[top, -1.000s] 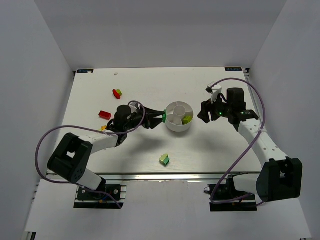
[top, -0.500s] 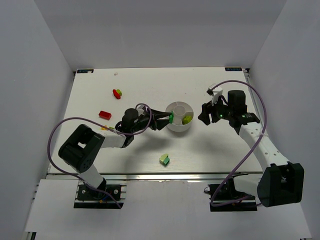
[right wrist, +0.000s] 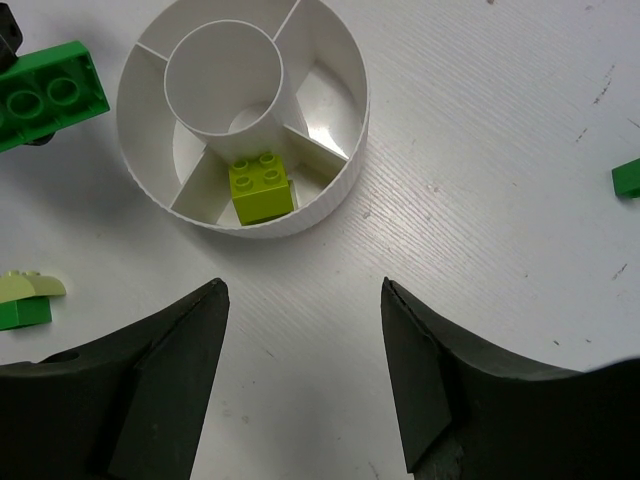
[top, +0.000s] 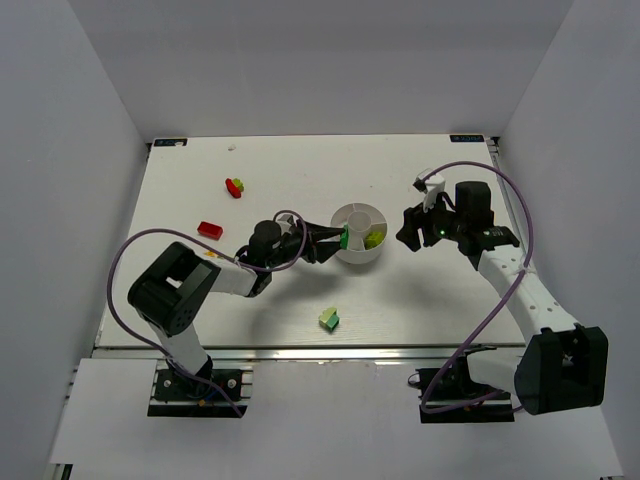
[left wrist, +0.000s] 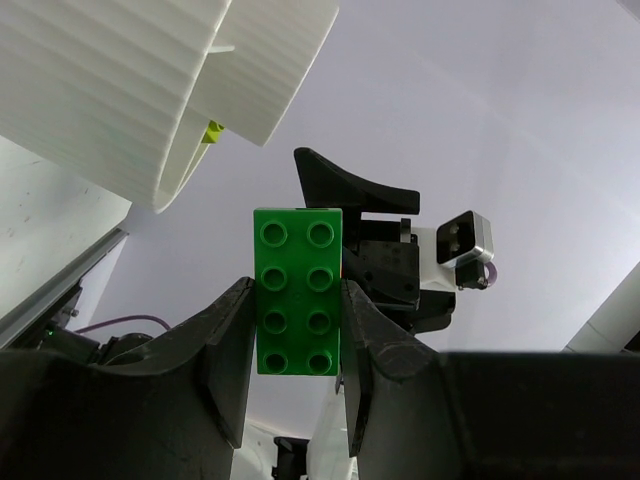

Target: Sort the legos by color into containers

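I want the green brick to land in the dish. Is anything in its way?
Nothing I can see. The left hand holds the green brick right at the dish's rim, and the wedge nearest it looks empty. The lime brick sits in another wedge.

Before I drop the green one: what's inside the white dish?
One lime brick lies in a wedge of the dish. The centre cup and adjacent wedges look bare. Wedges past the cup are cropped in the right wrist view.
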